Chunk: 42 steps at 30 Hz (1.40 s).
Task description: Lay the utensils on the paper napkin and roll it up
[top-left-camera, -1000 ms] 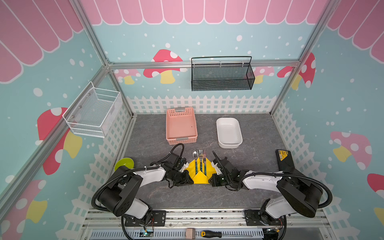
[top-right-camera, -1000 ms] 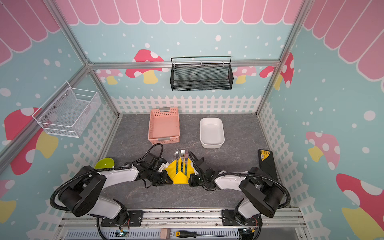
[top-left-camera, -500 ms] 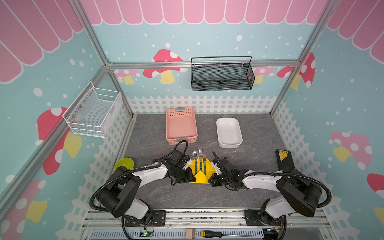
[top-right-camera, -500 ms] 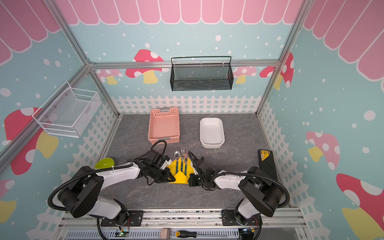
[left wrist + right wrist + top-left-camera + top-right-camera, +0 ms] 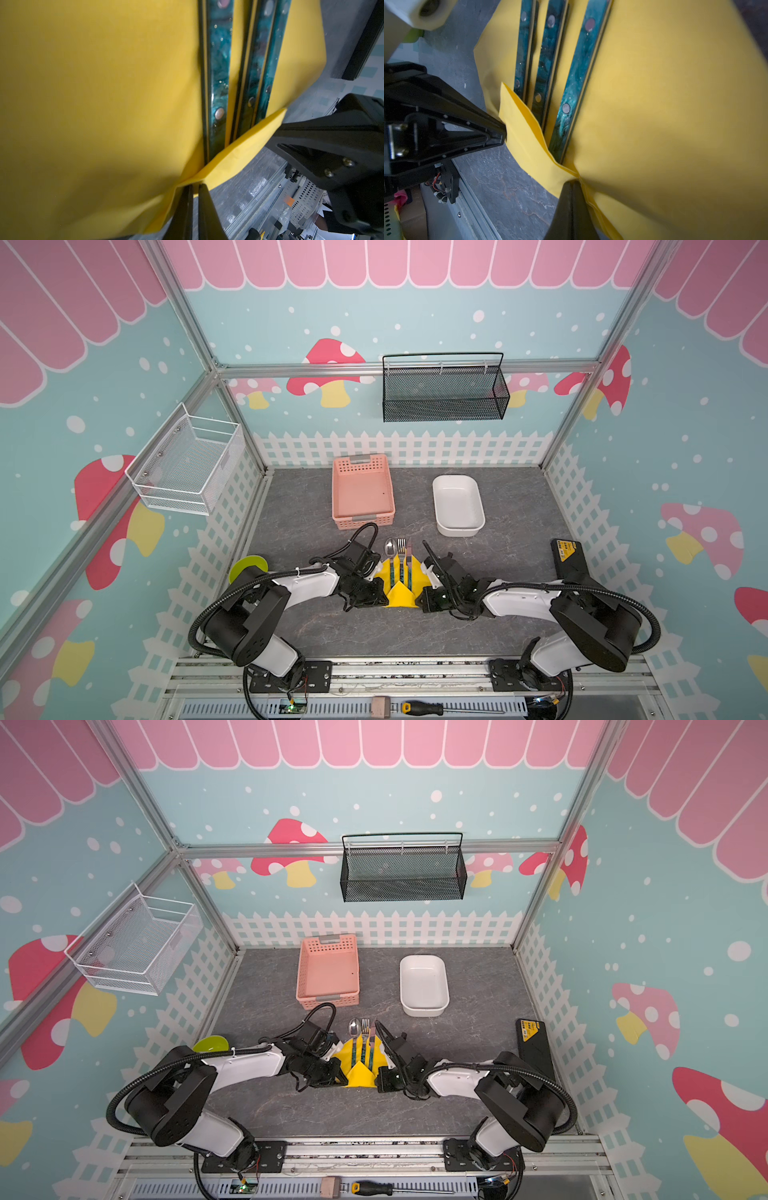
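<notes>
Utensils [image 5: 401, 549] lie side by side on the paper napkin [image 5: 400, 599], at the front middle of the grey surface [image 5: 307, 506]. They are a spoon [image 5: 390, 547], a fork [image 5: 401, 544] and a knife [image 5: 409, 551]. Their heads reach past the napkin's far edge, and their teal-patterned handles [image 5: 219, 72] rest on the yellow sheet. The napkin's near edge is folded up over the handle ends into a peaked flap [image 5: 527, 145]. The left gripper [image 5: 193, 188] has its jaws slightly open at the fold at the flap's left end. The right gripper [image 5: 572, 184] has its jaws pinched tight on the fold at the right end. A pink basket [image 5: 363, 493] and a white dish [image 5: 458, 506] stand farther back, well apart from the napkin.
</notes>
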Available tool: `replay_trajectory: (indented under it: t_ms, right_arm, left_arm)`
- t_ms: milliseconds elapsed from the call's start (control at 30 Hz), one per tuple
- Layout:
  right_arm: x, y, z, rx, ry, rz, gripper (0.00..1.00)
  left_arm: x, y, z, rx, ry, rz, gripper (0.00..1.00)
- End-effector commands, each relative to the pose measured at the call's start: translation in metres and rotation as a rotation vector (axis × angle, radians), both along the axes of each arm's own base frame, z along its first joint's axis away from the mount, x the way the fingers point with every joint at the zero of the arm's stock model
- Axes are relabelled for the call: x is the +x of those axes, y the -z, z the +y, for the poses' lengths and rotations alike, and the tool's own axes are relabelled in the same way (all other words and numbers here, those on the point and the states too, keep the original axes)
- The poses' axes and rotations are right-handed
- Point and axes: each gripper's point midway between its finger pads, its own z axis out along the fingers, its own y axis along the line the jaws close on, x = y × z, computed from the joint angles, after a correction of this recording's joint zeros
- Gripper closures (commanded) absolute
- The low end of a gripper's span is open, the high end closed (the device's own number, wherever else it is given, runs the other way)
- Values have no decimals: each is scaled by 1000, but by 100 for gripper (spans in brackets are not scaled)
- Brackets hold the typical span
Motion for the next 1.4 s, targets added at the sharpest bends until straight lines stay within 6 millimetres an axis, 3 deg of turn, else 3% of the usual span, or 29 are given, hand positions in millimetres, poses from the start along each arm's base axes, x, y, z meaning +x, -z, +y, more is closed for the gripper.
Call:
replay_trajectory:
  t_ms: [0,467,800,900,1100,1200,1367]
  right_arm:
    - [-5,14,-12,-65,13,42,97]
    - [-13,24,-26,-97,37,77,97]
    - [-13,23,-24,-85,22,77,97]
    - [-12,22,-20,-79,8,75,97]
    - [-10,19,-18,-72,6,71,97]
    - [-10,19,-17,-71,7,71,97]
    - [-9,20,-16,-70,6,75,97]
  left_arm:
    - [-6,14,14,88,-4,15,88]
    - [-14,20,48,181,-95,29,88]
    - [-10,19,62,241,-152,21,86]
    - [0,1,56,196,-169,-27,86]
    - [12,-49,18,47,-86,-131,86]
    - [7,-50,5,15,-37,-101,87]
    - [-1,-30,-3,13,26,-32,89]
